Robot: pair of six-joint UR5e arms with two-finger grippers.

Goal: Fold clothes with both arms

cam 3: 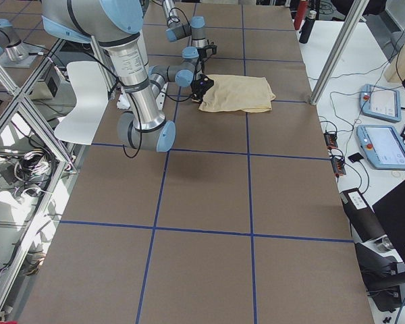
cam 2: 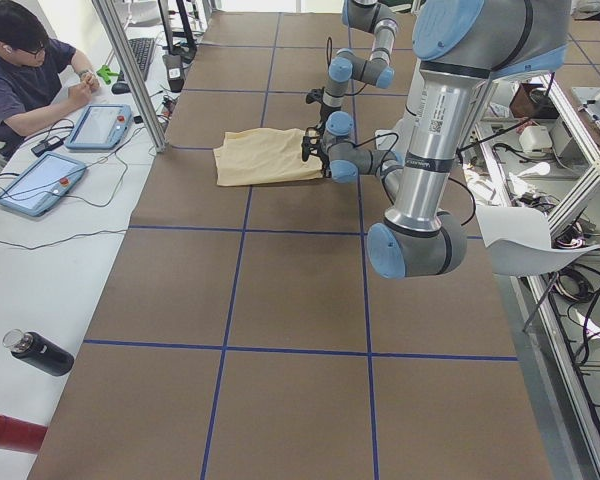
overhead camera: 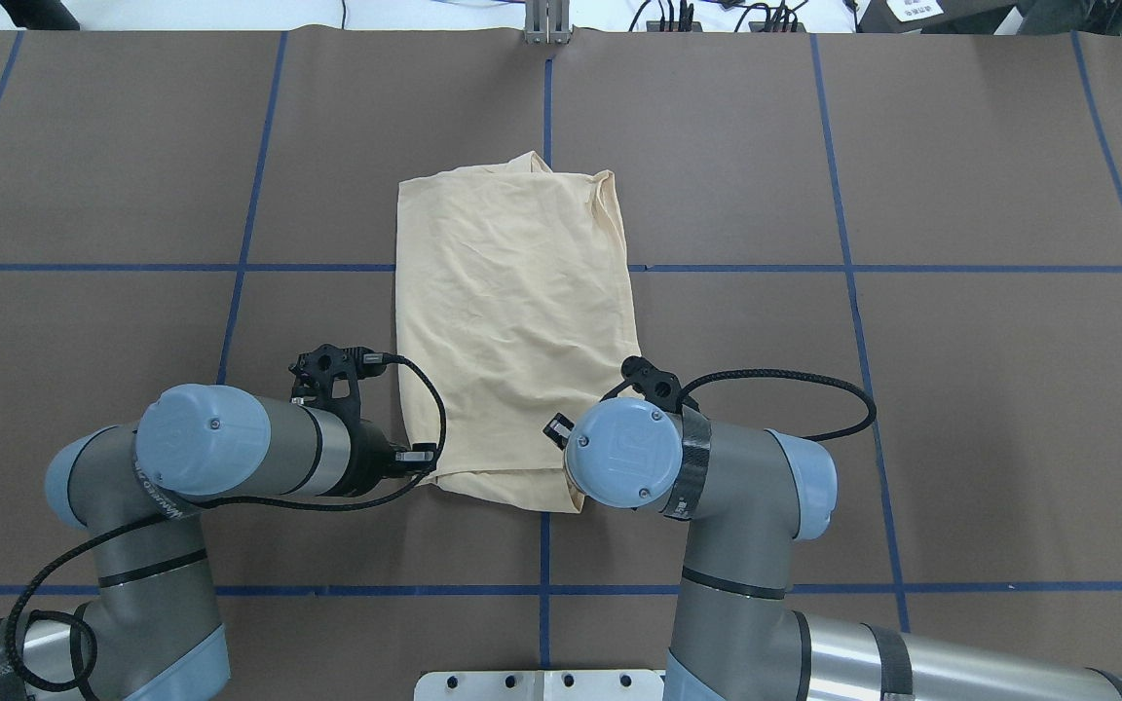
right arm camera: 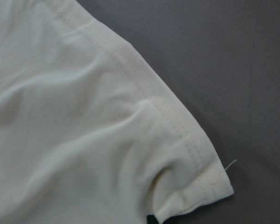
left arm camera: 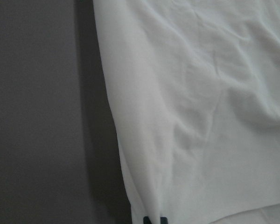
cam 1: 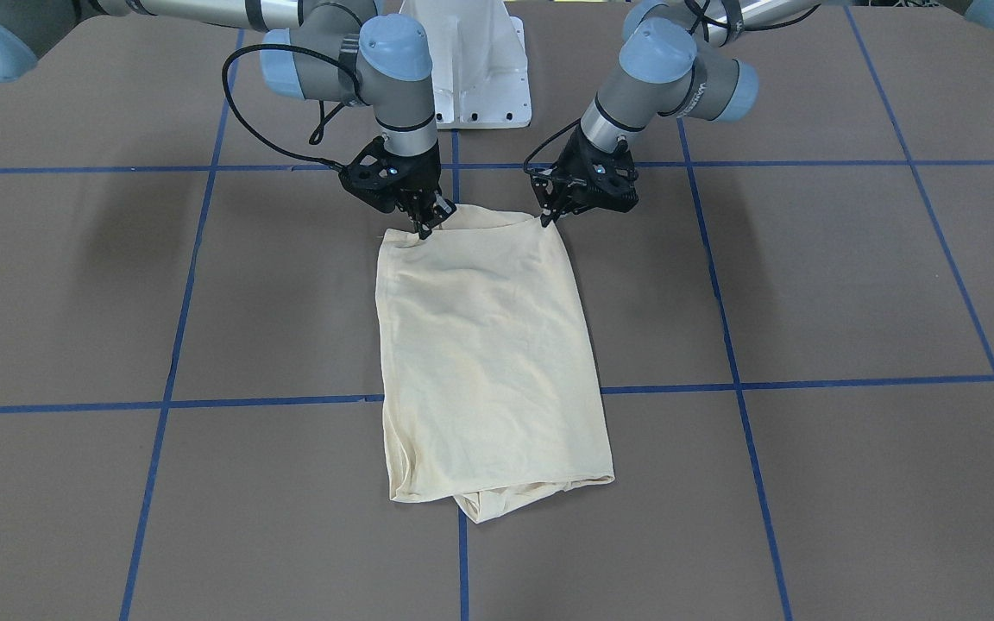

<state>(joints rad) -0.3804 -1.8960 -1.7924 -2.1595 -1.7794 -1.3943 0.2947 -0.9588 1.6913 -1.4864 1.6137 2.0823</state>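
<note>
Shirt [right arm camera: 84, 140] hem stitching [right arm camera: 170, 119] and loose thread [right arm camera: 229, 164], right wrist view only.

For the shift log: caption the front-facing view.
Left gripper and right gripper pinch robot-side corners of the folded cream shirt.

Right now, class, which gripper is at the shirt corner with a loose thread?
The right gripper: its wrist view shows a stitched hem corner with a stray thread. The left gripper sits at a plain, seamless shirt edge.

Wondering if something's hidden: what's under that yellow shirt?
Under the shirt lies the brown table, with a blue tape line running beneath it. Folded cloth pokes out at its far end. Anything else is covered.
</note>
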